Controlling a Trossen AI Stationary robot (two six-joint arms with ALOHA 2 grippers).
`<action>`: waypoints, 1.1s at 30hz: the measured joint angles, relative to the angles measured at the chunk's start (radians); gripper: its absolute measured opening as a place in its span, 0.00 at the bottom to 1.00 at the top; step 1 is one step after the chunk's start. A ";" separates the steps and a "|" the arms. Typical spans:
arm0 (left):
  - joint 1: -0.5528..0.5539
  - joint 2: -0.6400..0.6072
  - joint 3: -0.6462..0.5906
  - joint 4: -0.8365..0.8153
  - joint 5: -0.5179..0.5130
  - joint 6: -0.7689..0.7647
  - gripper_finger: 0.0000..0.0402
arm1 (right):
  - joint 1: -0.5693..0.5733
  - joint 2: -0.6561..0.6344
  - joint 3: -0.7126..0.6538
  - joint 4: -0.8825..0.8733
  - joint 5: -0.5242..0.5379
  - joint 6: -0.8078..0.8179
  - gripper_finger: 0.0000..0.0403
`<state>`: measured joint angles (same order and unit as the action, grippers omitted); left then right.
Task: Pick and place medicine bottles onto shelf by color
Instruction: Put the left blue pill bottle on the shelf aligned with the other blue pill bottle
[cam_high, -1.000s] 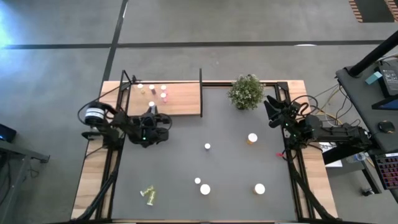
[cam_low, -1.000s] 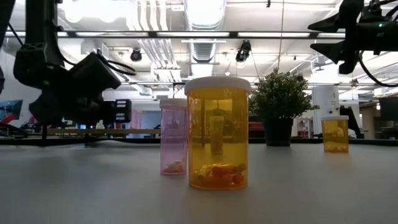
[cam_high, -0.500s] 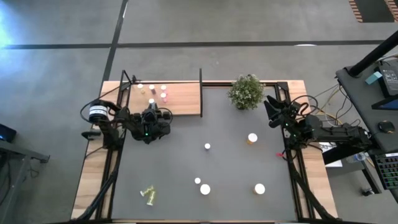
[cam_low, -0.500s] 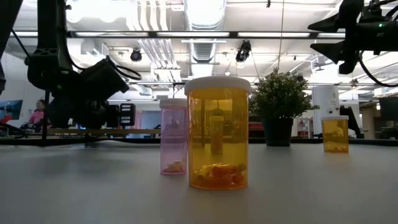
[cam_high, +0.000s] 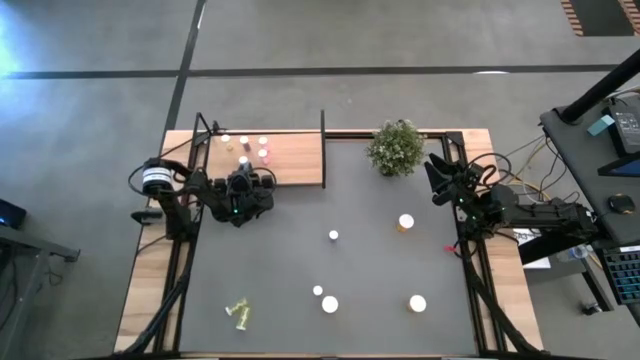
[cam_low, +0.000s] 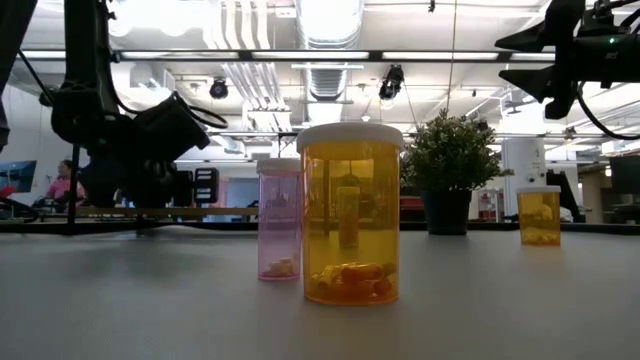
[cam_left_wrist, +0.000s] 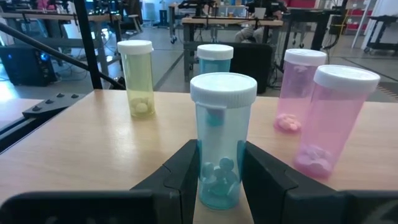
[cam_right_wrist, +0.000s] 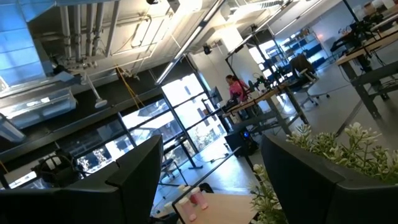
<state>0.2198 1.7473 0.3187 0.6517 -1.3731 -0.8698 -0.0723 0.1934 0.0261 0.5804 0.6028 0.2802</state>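
— Since a second ago, what has moved?

— My left gripper (cam_left_wrist: 221, 180) has slid from the bare tabletop toward the shelf (cam_high: 290, 160), carrying a blue bottle (cam_left_wrist: 222, 140). Its fingers (cam_left_wrist: 180, 177) pinch that bottle at the lower body, just at the board's near edge.

— What is it like?

— Clear bluish plastic, round, ribbed white cap, small pale pills at the bottom. Four more stand beyond it on the smooth light wood: one yellow-green bottle (cam_left_wrist: 138, 76), one second blue bottle (cam_left_wrist: 214, 57), two pink bottles (cam_left_wrist: 333, 118).

— And the rest?

— Seven stay on the matte grey table (cam_high: 290, 260), among them a big orange bottle (cam_low: 351, 212) and a slim pink one (cam_low: 279, 218). My right gripper (cam_high: 437, 180) waits, spread wide, beside the bushy plant (cam_high: 396, 147).
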 joint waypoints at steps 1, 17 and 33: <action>0.002 0.000 0.000 -0.001 0.001 0.001 0.22 | 0.000 0.000 0.000 0.000 0.000 0.000 0.65; 0.049 0.000 0.000 0.000 0.058 0.026 0.22 | 0.000 0.000 0.000 0.000 0.000 0.000 0.65; 0.102 0.000 0.004 0.022 0.154 0.074 0.22 | 0.000 0.000 0.000 0.000 0.000 0.000 0.65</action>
<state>0.3217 1.7477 0.3229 0.6740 -1.2192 -0.7959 -0.0723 0.1936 0.0261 0.5804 0.6028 0.2802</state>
